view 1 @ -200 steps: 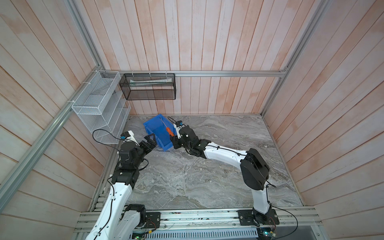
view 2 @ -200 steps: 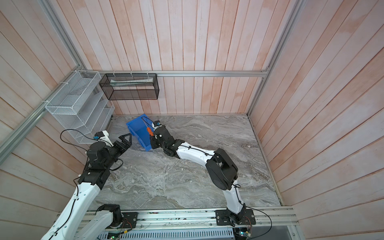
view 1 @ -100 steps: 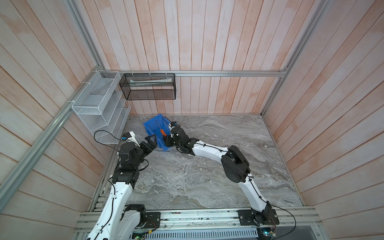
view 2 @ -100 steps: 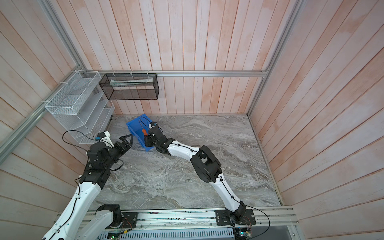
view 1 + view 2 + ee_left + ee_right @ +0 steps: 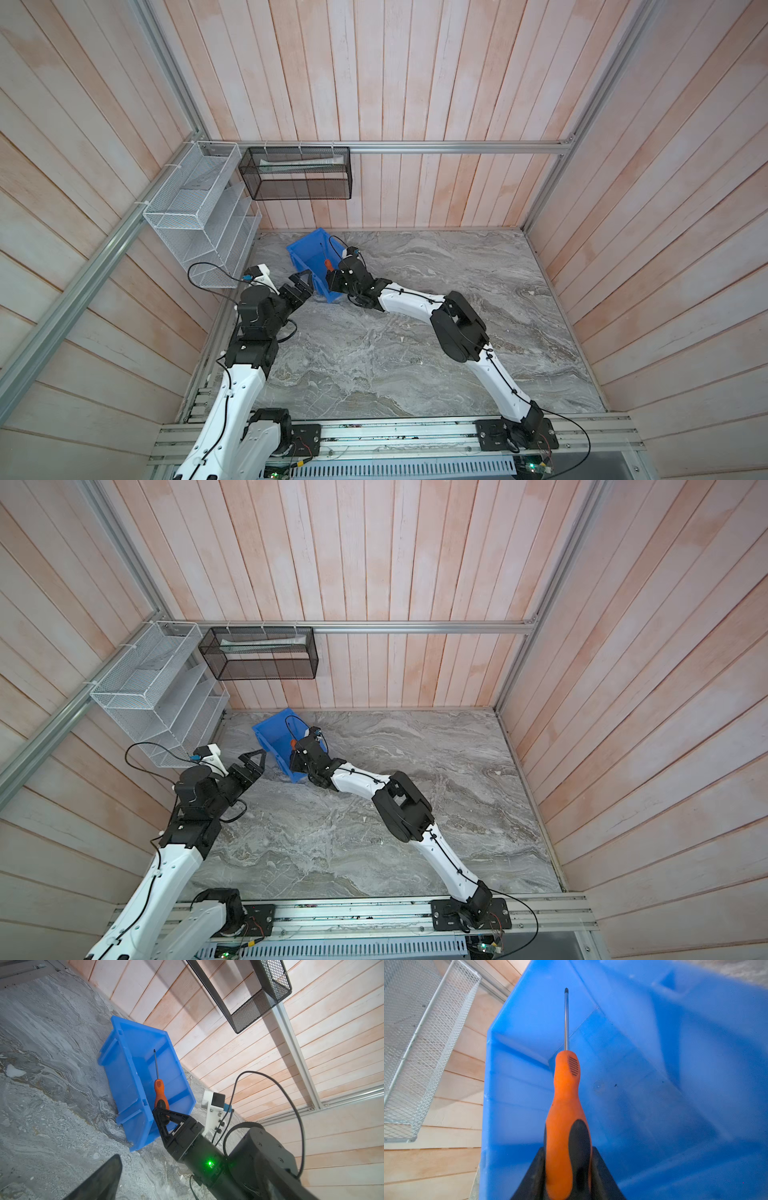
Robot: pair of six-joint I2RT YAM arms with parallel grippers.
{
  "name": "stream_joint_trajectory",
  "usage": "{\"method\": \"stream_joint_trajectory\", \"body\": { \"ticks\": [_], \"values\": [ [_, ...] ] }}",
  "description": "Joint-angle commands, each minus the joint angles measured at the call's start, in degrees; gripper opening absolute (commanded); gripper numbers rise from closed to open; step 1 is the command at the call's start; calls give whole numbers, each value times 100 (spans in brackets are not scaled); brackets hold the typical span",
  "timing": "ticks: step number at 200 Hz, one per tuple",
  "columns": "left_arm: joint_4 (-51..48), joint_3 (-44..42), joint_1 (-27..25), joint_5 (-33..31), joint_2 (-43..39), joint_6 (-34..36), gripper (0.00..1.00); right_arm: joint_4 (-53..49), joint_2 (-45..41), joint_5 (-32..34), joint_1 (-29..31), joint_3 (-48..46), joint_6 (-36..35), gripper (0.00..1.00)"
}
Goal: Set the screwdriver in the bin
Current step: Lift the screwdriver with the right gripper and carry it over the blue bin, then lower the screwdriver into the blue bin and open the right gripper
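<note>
Screwdriver (image 5: 159, 1093), clamped in the right fingers (image 5: 533, 1174), has advanced farther over the bin (image 5: 124, 1076); left fingers (image 5: 101, 1180) spread.

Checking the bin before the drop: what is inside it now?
Only the screwdriver, its shaft pointing in above the bare blue floor of the bin, handle clamped in the right gripper. The floor beneath handle and gripper is covered.
</note>
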Motion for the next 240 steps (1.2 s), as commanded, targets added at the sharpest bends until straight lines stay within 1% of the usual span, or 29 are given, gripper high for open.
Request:
{"method": "stream_joint_trajectory", "body": {
  "ticks": [1, 22, 47, 107, 129, 149, 152, 177, 240],
  "values": [
    [136, -103, 31, 113, 27, -12, 100, 201, 103, 358, 15, 158, 477, 25],
    [116, -114, 31, 77, 16, -3, 100, 130, 108, 401, 37, 186, 634, 28],
    [129, -129, 42, 58, 9, -12, 100, 78, 165, 320, 33, 184, 938, 29],
    [98, -205, 38, 76, -82, -47, 100, 86, 177, 156, 72, 185, 1145, 33],
    [76, -199, 36, 82, -98, -47, 100, 178, 222, -9, 57, 184, 1247, 35],
    [62, -191, 38, 101, -106, -30, 100, 301, 257, -171, 64, 179, 1262, 36],
    [51, -185, 40, 106, -107, -29, 100, 308, 258, -190, 60, 184, 1271, 40],
    [33, -202, 41, 91, -115, -20, 100, 341, 258, -251, 58, 177, 1259, 46],
    [-20, -212, 43, 62, -137, 15, 100, 512, 147, -432, 56, 111, 1182, 47]
  ]
}}
